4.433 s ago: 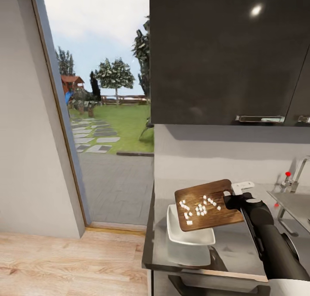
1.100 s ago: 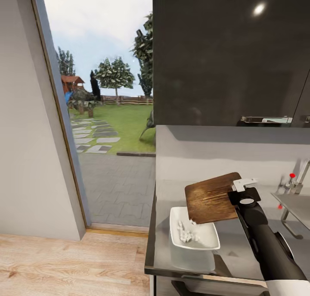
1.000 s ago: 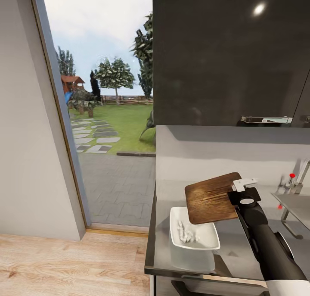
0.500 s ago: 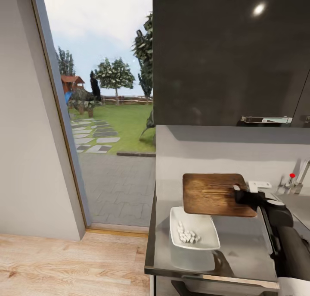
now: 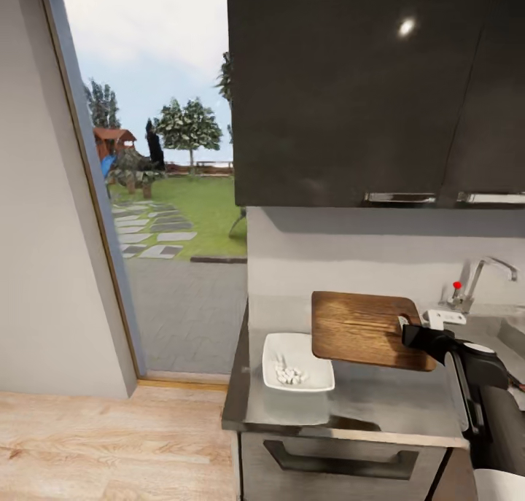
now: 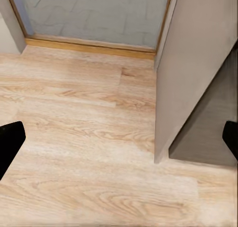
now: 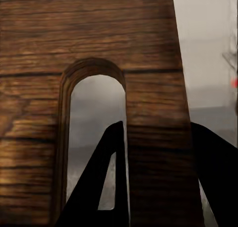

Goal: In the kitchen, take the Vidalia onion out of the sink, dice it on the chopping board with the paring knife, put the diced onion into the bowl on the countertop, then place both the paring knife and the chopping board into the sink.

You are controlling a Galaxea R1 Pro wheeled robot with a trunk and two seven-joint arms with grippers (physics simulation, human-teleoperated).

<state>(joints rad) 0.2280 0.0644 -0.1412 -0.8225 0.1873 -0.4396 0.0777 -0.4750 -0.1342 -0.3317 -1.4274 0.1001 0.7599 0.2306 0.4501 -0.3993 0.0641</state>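
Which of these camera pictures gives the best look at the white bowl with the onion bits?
The head view: the bowl sits whole on the countertop, diced onion inside. The wrist views give no look at it.

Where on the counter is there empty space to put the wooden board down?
Bare countertop lies right of the bowl, under the chopping board the right gripper holds, toward the sink. The left corner is crowded by the bowl.

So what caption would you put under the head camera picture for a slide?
Right gripper holds the emptied chopping board level above the countertop, diced onion in the white bowl beside it.
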